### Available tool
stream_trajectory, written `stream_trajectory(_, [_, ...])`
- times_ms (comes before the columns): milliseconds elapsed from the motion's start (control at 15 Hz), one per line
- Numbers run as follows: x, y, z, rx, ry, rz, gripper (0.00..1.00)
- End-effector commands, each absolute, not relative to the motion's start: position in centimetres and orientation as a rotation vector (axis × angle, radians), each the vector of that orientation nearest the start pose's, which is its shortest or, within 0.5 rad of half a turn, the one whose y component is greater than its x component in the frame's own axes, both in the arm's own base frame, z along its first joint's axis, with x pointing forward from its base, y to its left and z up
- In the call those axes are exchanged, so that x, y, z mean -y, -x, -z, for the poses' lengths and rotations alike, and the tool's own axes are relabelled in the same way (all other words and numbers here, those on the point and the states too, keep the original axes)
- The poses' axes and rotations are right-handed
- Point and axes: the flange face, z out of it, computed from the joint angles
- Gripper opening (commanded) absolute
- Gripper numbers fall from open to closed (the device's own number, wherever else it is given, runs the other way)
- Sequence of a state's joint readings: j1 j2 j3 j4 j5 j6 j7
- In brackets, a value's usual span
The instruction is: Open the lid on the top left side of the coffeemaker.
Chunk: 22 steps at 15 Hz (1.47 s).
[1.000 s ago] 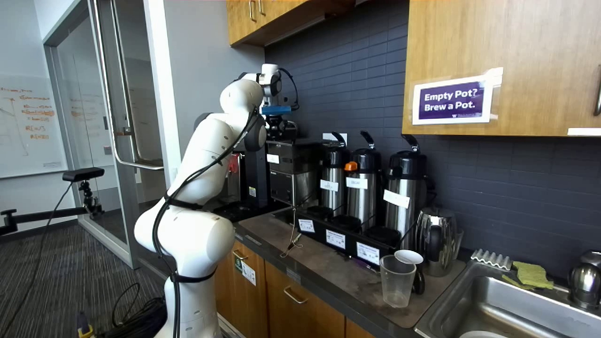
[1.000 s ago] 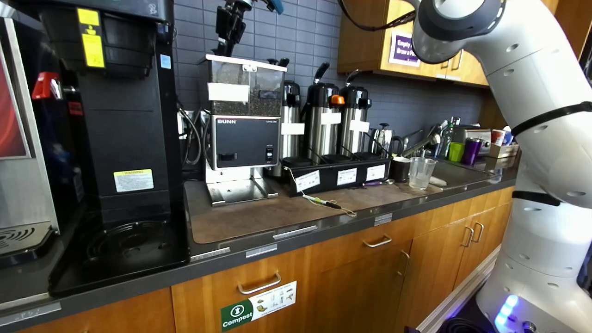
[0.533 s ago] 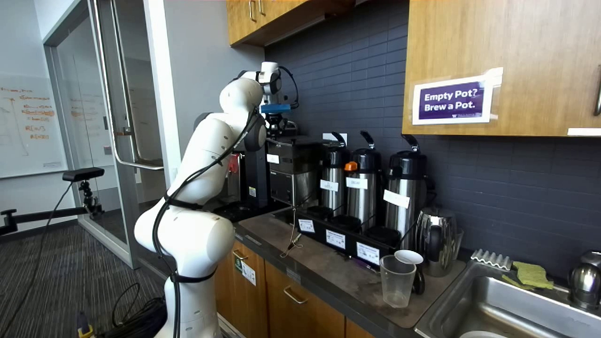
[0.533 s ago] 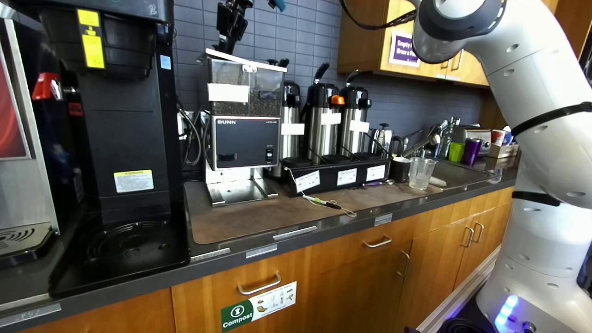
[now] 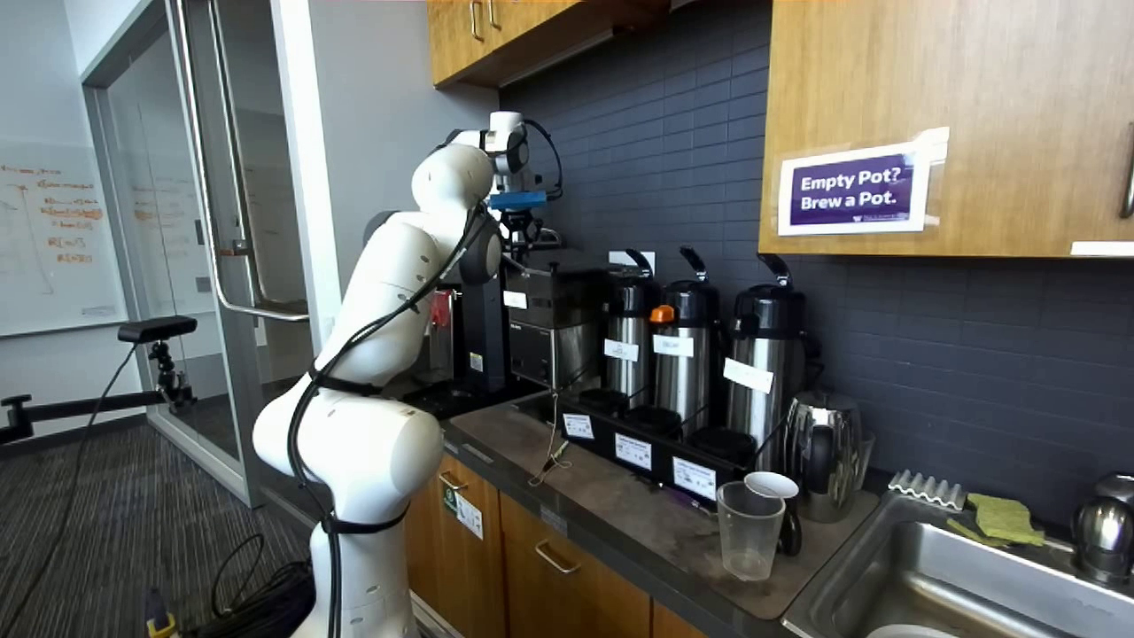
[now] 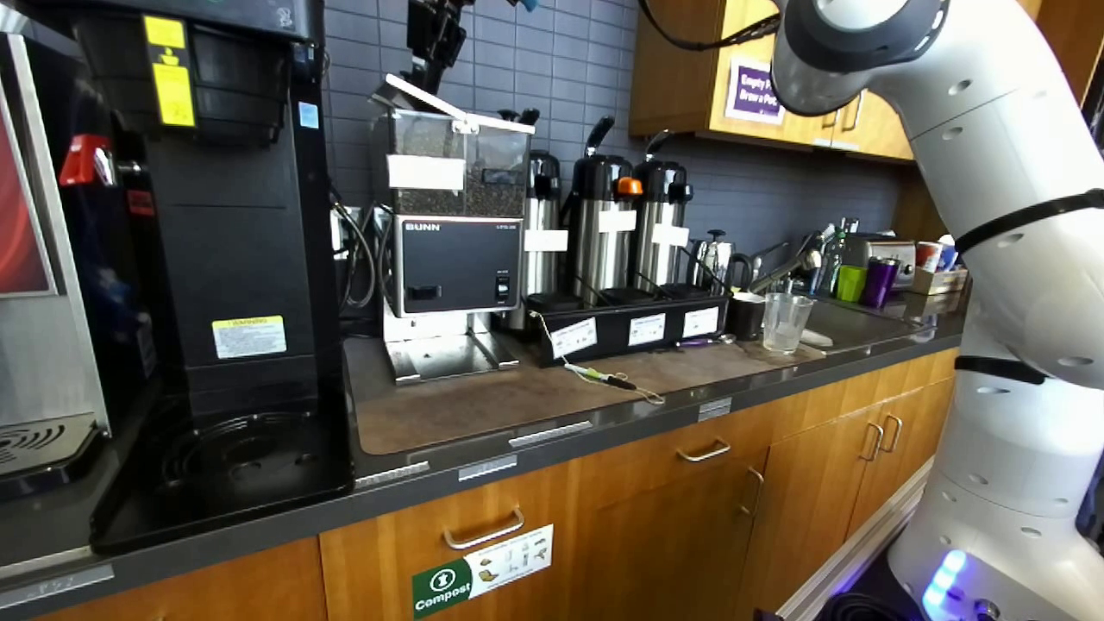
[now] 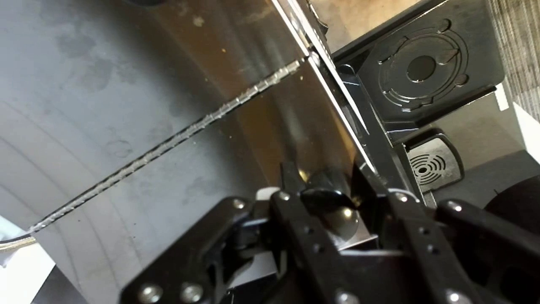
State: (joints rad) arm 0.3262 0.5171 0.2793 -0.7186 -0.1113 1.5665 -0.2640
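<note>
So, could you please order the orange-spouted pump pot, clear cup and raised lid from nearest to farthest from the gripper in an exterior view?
1. Raised lid, right at the gripper.
2. Orange-spouted pump pot, middle of three.
3. Clear cup, toward the sink.

I am in a small kitchen, like the ones offices have. There is a shiny steel sink [image 5: 1019,580] in the dark grey worktop [image 6: 621,423], and three tall silver-and-black pump pots [image 5: 682,377]. A purple-and-white paper sign [image 5: 855,195] says "Empty Pot? Brew a Pot." By the clear glass door [image 5: 267,159] is a white board with orange writing [image 5: 44,266].
</note>
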Motion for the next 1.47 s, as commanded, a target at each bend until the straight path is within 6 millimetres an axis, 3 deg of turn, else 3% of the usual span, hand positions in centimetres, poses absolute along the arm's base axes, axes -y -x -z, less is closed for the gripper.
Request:
stream_trajectory(0, [-31.6,-58.5,-72.9,1.153,2.790,0.568,0.13])
stream_trajectory(933, [-31.3,-58.0,-73.9,1.137,2.842,0.614,0.13])
stream_trajectory(1400, [-31.9,-56.7,-75.7,1.138,2.841,0.680,0.13])
